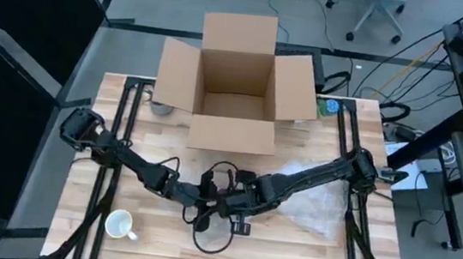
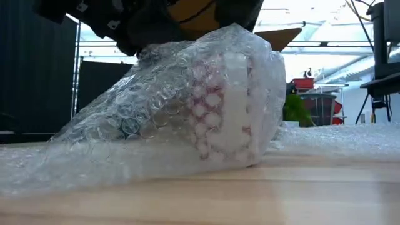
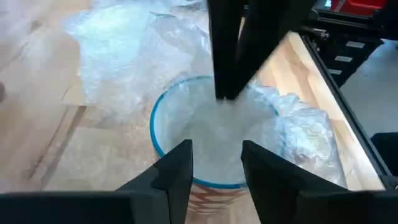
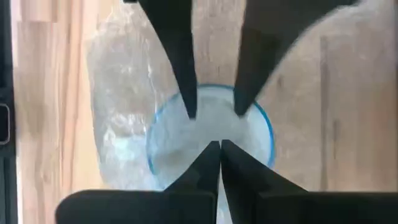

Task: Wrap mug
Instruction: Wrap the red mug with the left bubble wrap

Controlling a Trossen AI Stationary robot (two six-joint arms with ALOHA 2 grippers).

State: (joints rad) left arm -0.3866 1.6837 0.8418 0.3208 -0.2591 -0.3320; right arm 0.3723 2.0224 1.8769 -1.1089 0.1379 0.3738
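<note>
A mug with a blue rim (image 3: 163, 99) and a red-and-white pattern (image 2: 219, 106) stands at the table's middle. Clear bubble wrap (image 2: 137, 112) is drawn up around it and stuffed into its mouth (image 4: 186, 140). More wrap (image 1: 318, 209) trails toward the table's right. My left gripper (image 3: 216, 163) hangs open above the mouth, with its two fingertips (image 4: 191, 112) inside the rim. I cannot tell whether they touch the wrap. My right gripper (image 4: 219, 146) is shut and reaches into the mouth from the opposite side. My right gripper comes from above, pointing down, and its shut fingertips (image 3: 225, 93) rest on the bubble wrap packed inside the mug's mouth (image 4: 205, 134). Whether a layer is caught between the fingers cannot be told. The mug stays on the table under the wrap.
An open cardboard box (image 1: 234, 87) stands at the table's far edge. A white mug (image 1: 121, 224) sits near the front left corner. A small grey round thing (image 1: 161, 108) lies left of the box and a green one (image 1: 329, 107) right of it.
</note>
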